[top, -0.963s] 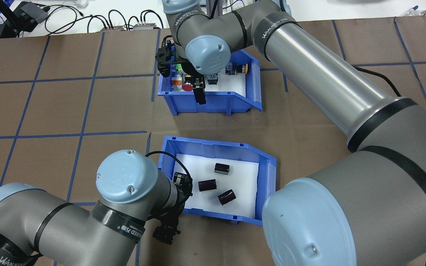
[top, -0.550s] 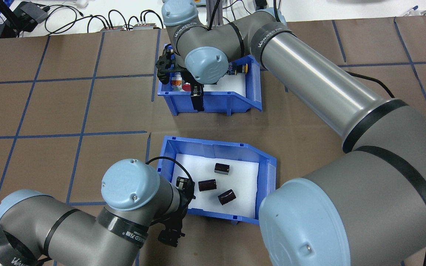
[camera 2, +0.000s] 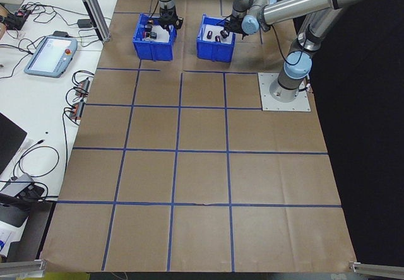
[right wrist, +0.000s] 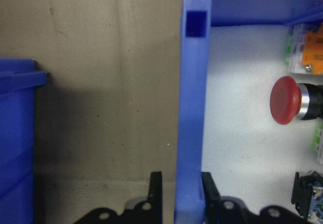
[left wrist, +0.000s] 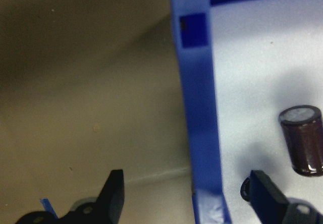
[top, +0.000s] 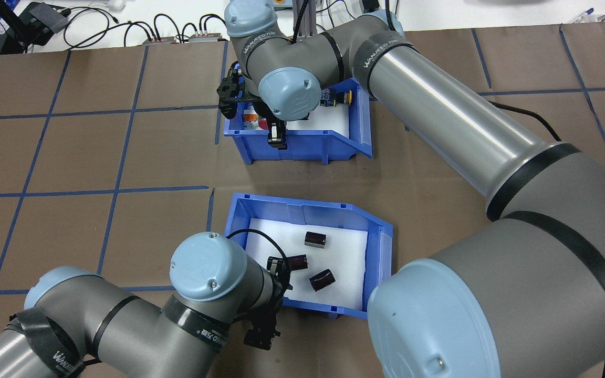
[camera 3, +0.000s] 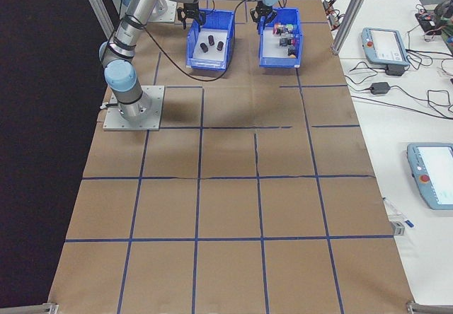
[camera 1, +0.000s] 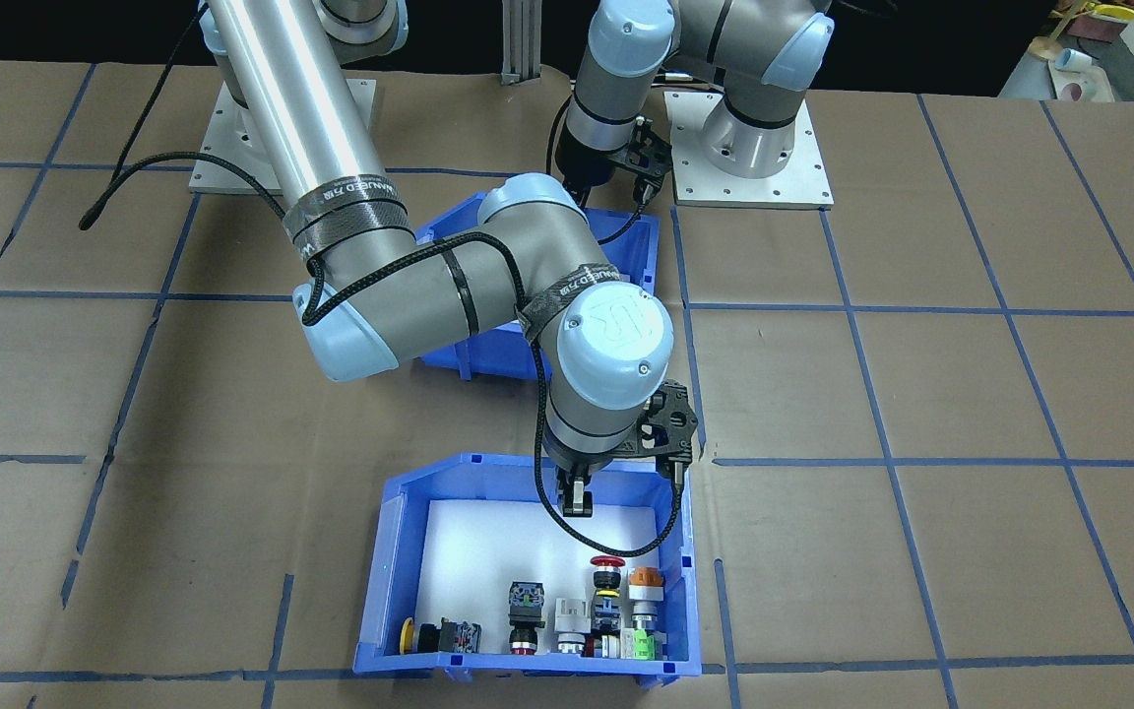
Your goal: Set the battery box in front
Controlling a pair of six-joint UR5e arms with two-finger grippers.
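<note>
The battery box (top: 373, 231) is a blue bin with a white foam liner and three dark cylinders (top: 315, 239), standing nearer the robot than the other bin. My left gripper (top: 275, 295) hangs at its near wall close to the left corner. The left wrist view shows this gripper (left wrist: 189, 183) open, one finger outside the blue wall (left wrist: 197, 108) and one inside beside a cylinder (left wrist: 303, 141). The front-facing view mostly hides the battery box (camera 1: 631, 246) behind the right arm. My right gripper (top: 277, 137) is shut on the near wall (right wrist: 192, 108) of the button bin (top: 355, 131).
The button bin (camera 1: 385, 576) holds coloured push-buttons and switches, among them a red one (right wrist: 287, 100). Brown paper with a blue tape grid (top: 118, 189) covers the table. Cables and devices (top: 40, 21) lie beyond the far edge. The right arm's long link (top: 455, 121) spans the right half.
My left arm moved down, lowering its gripper onto the battery box's near wall. The right gripper sank lower onto the button bin's wall.
</note>
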